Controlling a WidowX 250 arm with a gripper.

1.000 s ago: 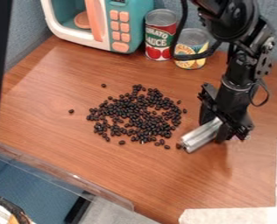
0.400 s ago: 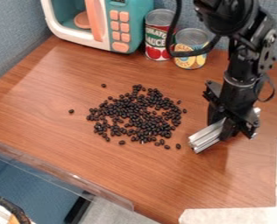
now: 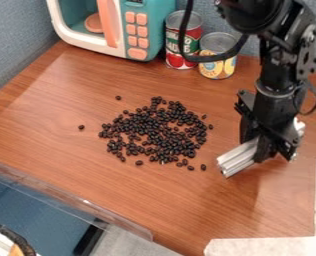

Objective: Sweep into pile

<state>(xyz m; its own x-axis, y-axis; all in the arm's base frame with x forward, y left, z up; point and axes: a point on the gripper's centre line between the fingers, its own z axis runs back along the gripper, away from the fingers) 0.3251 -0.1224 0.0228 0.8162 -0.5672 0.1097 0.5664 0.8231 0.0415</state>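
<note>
Small black beans (image 3: 157,130) lie in a loose heap near the middle of the wooden table, with single beans apart from it at its left, top and lower right. To the right of the heap, the black gripper (image 3: 262,150) hangs down, shut on a silver metal bar (image 3: 237,159). The bar's lower left end points toward the beans, a short distance from the nearest ones, and its other end shows on the gripper's far side.
A toy microwave (image 3: 110,30), a tomato sauce can (image 3: 183,40) and a yellow-labelled can (image 3: 217,56) stand along the back. White paper (image 3: 267,246) covers the front right corner. A clear strip (image 3: 74,200) edges the table at front left.
The gripper has moved right and slightly up with the bar, away from the beans. A bean formerly touching the bar's end now lies apart from it.
</note>
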